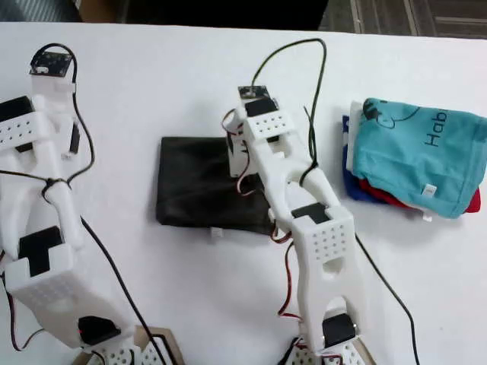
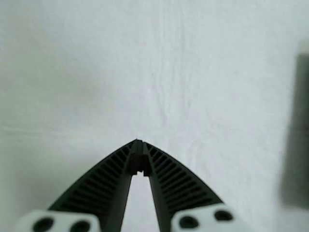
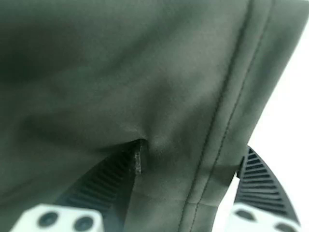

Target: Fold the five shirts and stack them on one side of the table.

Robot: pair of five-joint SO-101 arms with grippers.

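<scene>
While the left tool (image 2: 138, 145) sits pinched shut with nothing in it over bare table (image 1: 152, 84), we read it as idle on the left side. At mid-table the black shirt (image 1: 198, 186) lies flat, folded to a rectangle. The right arm reaches over the shirt's right edge. The right tool (image 3: 193, 152) is spread fairly wide with the hem between its jaws, and we don't see it clamped. Far right is the stack of folded shirts (image 1: 380, 190), with a teal shirt (image 1: 426, 156) on top and red, blue and white edges showing under it. We count four.

Our read is that folding is done and the step in hand is the grab on the last shirt.

Next move needs:
- a close through all layers, not just the top one
- a lift without the fold opening
- a carry right
- a square drop on the teal one
</scene>
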